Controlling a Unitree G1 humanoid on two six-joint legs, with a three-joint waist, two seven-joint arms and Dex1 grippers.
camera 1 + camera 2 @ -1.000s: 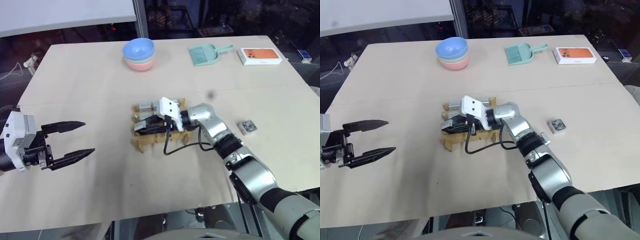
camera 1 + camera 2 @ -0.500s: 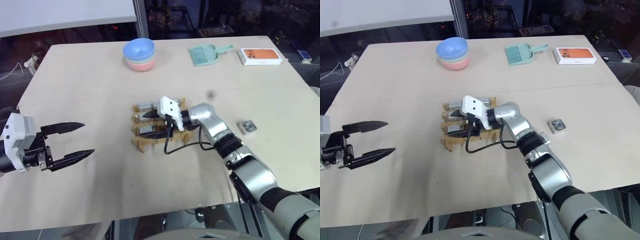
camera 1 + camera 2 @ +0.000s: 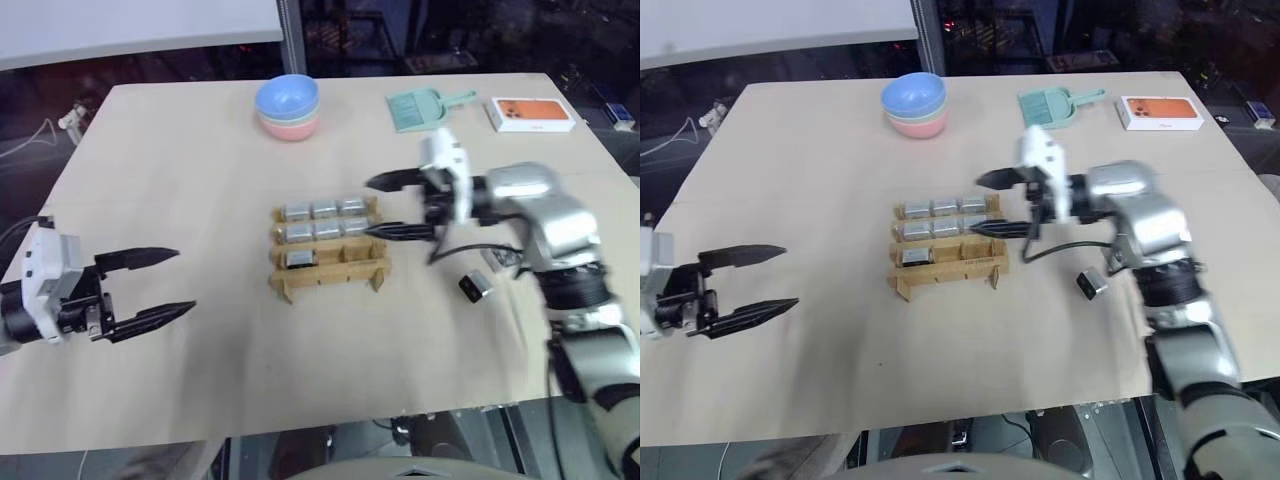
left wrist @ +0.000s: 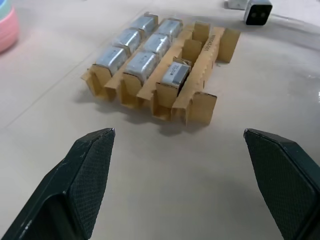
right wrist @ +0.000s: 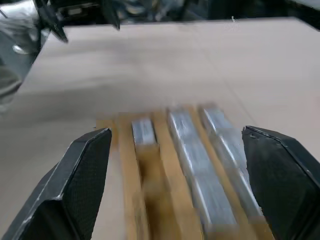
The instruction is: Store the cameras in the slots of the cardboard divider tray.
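A light wooden table (image 3: 200, 160) is carrying the work, with dark glass and a white panel lying beyond its far edge. At the far side are sitting stacked bowls (image 3: 287, 106), a teal dustpan (image 3: 420, 108) and a white-and-orange box (image 3: 533, 113).

The tray (image 3: 328, 250) is lying near the table centre, its rows running left to right. Seven cameras (image 3: 322, 211) are sitting in it: three in the far row, three in the middle row, one at the left end of the near row. The two remaining near-row slots are standing empty. A loose camera (image 3: 476, 287) is lying on the table to the right of the tray, well apart from it. A second small boxy item, pale, is showing just beyond it in the left wrist view and cannot be identified.

The right gripper (image 3: 398, 206) is hovering just beside the tray's right end, pointing left, fingers spread wide and carrying nothing. The left gripper (image 3: 150, 282) is hanging over bare table well left of the tray, fingers likewise spread and empty.

Governing relation: the loose camera is lying to the right of the right gripper and nearer the robot, on the side opposite to the way the fingers are pointing. The right arm is much the nearer one. Judged from this layout, the next pick is requiring the right gripper to reverse away from the tray and descend toward that camera.
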